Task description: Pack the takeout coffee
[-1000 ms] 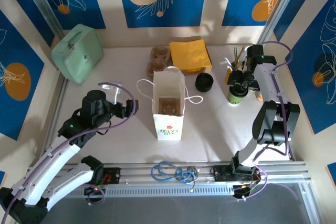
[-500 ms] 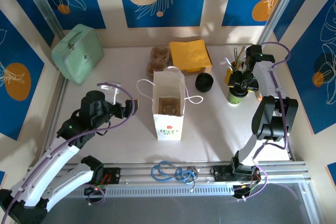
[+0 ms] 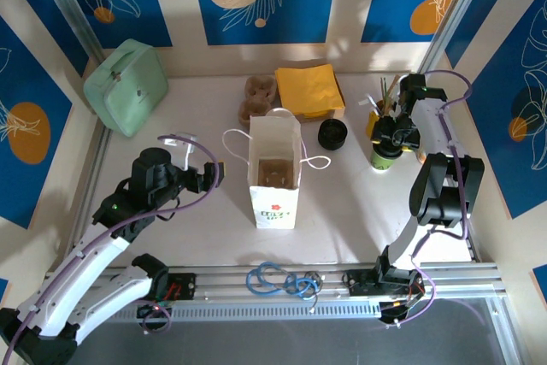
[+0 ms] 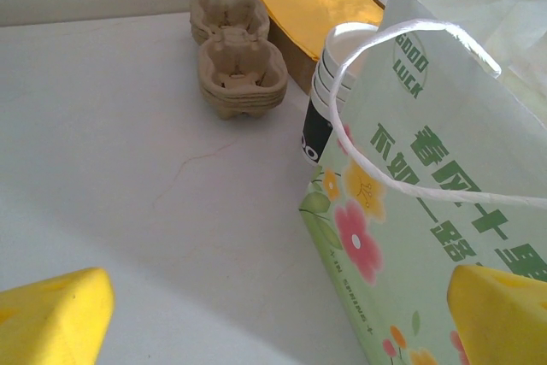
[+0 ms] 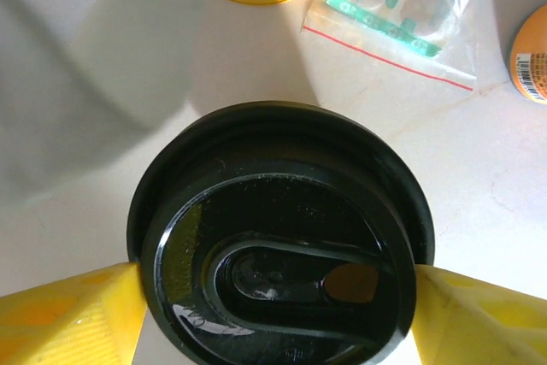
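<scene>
The takeout coffee (image 5: 280, 237) stands upright at the right side of the worktop (image 3: 350, 211), well right of the open paper bag (image 3: 275, 179). It is probably light, with a thin paper wall that dents under a hard squeeze, a lid that could pop off, and contents that would spill if tipped. The stiff band just under the lid looks like the safest hold. The right arm reaches far along the right edge, wrist bent straight down. The right end effector (image 5: 278, 297) straddles the lid, both yellow pads (image 5: 68, 314) touching its rim in what looks like a light grip. The left arm is folded near left, its end effector (image 4: 275, 318) spread wide, empty, facing the bag.
</scene>
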You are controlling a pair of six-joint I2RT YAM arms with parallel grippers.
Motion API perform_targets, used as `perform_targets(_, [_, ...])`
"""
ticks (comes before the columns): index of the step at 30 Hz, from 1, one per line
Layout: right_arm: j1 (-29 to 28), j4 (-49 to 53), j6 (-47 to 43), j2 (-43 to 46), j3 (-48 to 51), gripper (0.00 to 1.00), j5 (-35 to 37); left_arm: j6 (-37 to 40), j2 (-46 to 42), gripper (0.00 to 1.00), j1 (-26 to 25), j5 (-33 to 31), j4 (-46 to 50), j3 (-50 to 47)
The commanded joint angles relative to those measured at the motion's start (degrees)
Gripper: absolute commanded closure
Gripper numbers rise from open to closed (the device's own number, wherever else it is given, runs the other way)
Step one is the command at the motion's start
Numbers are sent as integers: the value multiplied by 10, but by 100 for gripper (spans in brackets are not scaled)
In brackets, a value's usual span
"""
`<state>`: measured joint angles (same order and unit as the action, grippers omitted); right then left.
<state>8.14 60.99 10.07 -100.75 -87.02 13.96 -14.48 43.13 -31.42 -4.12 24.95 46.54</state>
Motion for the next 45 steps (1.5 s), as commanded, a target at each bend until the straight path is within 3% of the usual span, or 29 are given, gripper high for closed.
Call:
perform_targets(1, [-2,22,8,-11,-15,22,-15,7,-7,0,-3,-8,9,14])
perform_targets(45, [-18,26,31,-48,-26,22,-12,14,-7,0,-3,15,8,13])
